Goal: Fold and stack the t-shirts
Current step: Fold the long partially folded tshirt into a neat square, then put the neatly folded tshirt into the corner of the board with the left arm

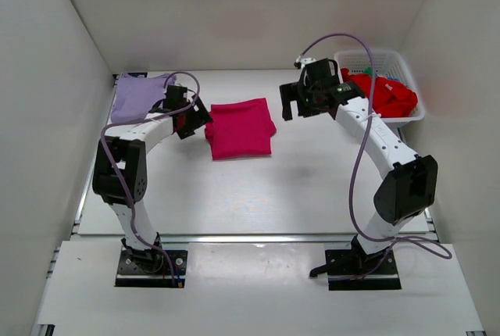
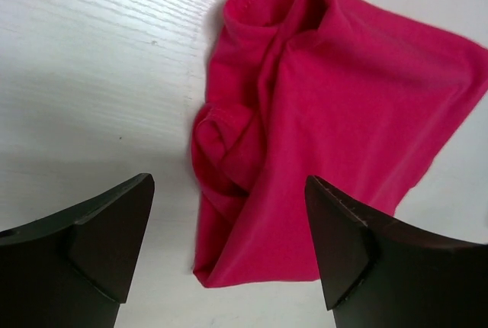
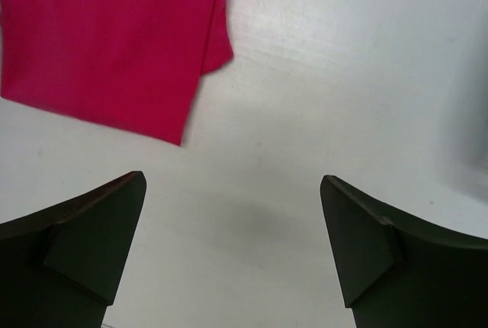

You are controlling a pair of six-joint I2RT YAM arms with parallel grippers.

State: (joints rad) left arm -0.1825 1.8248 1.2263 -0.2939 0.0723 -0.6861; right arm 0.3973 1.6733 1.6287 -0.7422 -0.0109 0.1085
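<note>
A magenta-pink t-shirt (image 1: 241, 127) lies folded into a rough rectangle in the middle of the table. Its bunched left edge fills the left wrist view (image 2: 328, 122); one corner shows in the right wrist view (image 3: 107, 38). My left gripper (image 1: 190, 119) hovers just left of this t-shirt, jaws wide open and empty (image 2: 229, 244). My right gripper (image 1: 295, 101) hangs to the right of it, open over bare table (image 3: 232, 248). A pale lavender t-shirt (image 1: 134, 95) lies folded at the back left. Red t-shirts (image 1: 387, 95) with a bit of green (image 1: 367, 70) sit in the basket.
A white lattice basket (image 1: 408, 78) stands at the back right against the wall. White walls close in the table on the left, back and right. A purple cable (image 1: 355, 156) loops along the right arm.
</note>
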